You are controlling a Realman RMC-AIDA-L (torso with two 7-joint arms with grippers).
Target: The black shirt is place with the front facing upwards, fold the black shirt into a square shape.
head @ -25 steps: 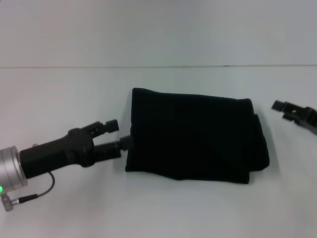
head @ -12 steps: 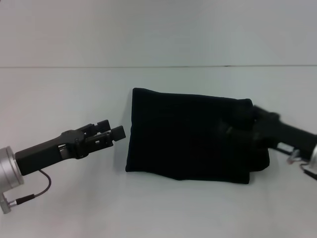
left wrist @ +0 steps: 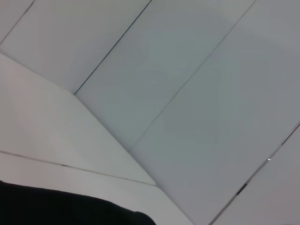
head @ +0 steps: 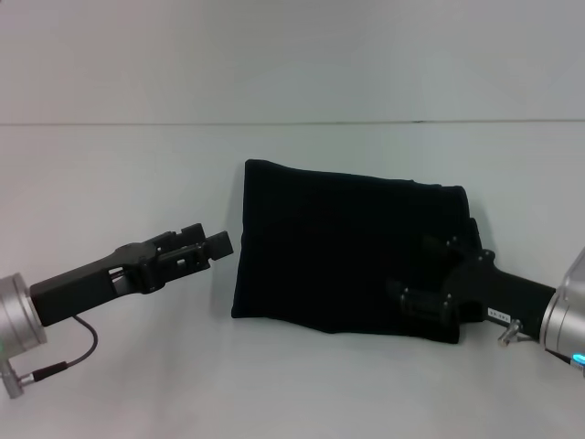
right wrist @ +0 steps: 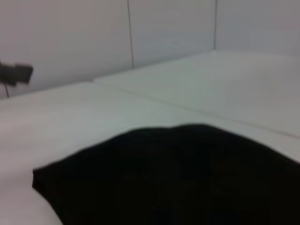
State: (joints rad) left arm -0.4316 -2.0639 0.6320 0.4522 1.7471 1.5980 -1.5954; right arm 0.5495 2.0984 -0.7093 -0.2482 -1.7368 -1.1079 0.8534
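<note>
One folded bundle, the black shirt (head: pixel 352 251), lies at the centre of the head view, slightly right of the middle, flat on the white desk (head: pixel 119 174). It is already doubled over into a compact block, wider than tall, with a straight left edge and a thicker, rounded right edge where layers stack. No lettering or label shows, so the chest side is likely tucked inside. As a judgement, the folding looks nearly finished; what remains seems to be tidying or squaring the right side.

At the lower right of the frame, the right tool (head: pixel 431 274) reaches in over the shirt's right end and lies against the dark cloth. Black on black, its fingers are hard to make out, but they are spread, not pinched on fabric. Coming in low from that side would suit pressing or tucking the bulky edge. The right wrist view shows only the shirt's dark surface close up, with pale desk beyond.

At the lower left of the frame, the left tool (head: pixel 203 248) hovers just beside the shirt's left edge, apart from it, its fingers spread open around nothing. Its place suggests it is clear of the cloth and leaving the work to the other arm.
</note>
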